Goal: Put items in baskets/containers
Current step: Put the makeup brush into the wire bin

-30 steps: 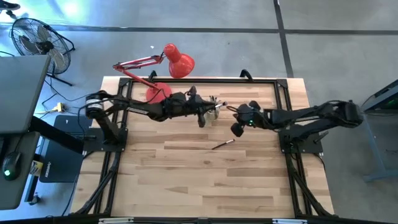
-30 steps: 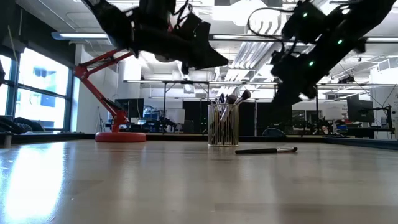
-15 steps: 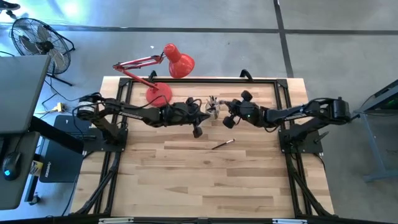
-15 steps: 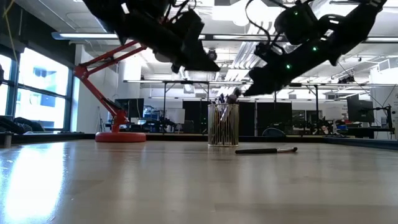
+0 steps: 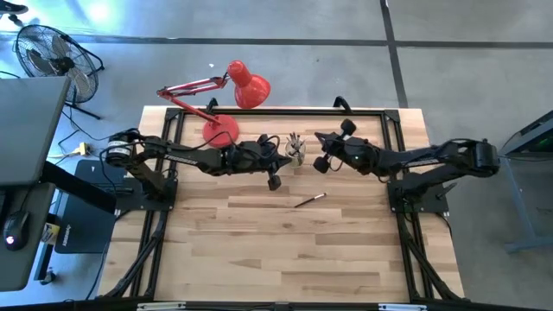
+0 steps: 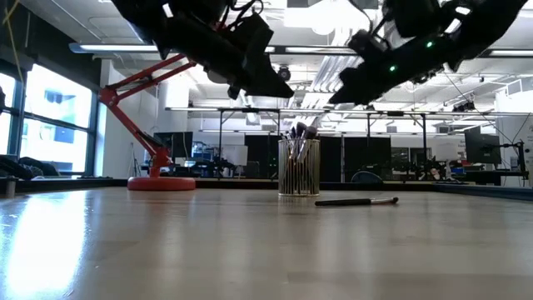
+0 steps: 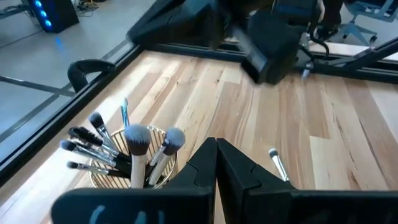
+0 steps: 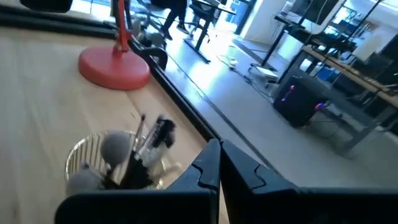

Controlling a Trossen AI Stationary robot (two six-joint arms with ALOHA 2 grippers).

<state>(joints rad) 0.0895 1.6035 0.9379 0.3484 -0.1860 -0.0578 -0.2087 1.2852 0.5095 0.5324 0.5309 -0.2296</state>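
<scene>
Black-handled brush (image 5: 309, 199) lay alone nearside of the cup (image 5: 296, 154), angled left-to-right, nearer the clenched, empty right gripper (image 5: 320, 161) than the clenched left gripper (image 5: 274, 180).

Both arms reach toward the cup (image 5: 296, 151) of brushes near the table's (image 5: 259, 250) far edge; one brush (image 5: 309, 199) lies alone.

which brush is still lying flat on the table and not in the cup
The lone brush lying flat on the table, on the near side of the gold wire cup. All the others stand bristles-up inside the cup.
</scene>
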